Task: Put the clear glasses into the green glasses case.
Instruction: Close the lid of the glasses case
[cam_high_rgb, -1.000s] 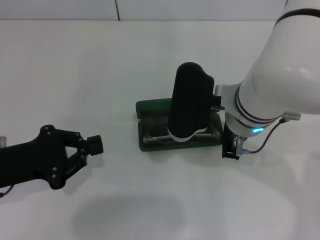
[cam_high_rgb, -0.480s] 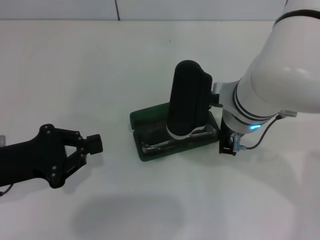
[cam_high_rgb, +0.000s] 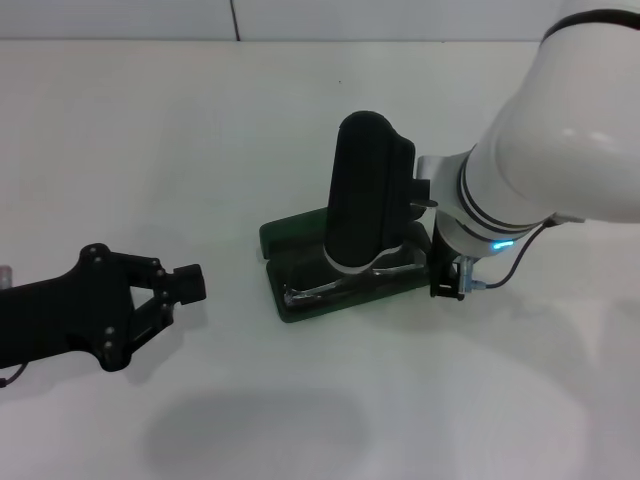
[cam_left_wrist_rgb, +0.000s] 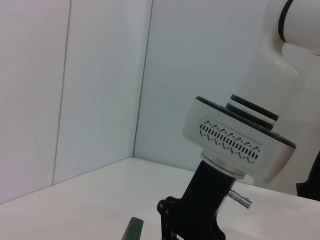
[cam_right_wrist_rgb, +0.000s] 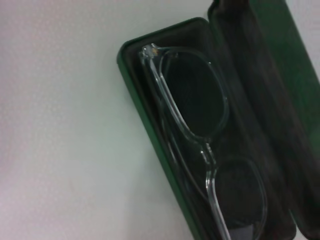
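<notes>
Case (cam_high_rgb: 300, 232) is showing dark green outside, near-black lining (cam_right_wrist_rgb: 235, 75) inside. Glasses (cam_right_wrist_rgb: 192, 125) are reading colourless, fully see-through, lining showing dark through the lenses. Table (cam_high_rgb: 150, 130) is looking plain white. Right arm (cam_high_rgb: 560, 150) is showing white with black ring bands and a small cyan light; its wrist housing (cam_high_rgb: 365, 190) is showing black. Left gripper (cam_high_rgb: 185, 285) is showing matte black.
</notes>
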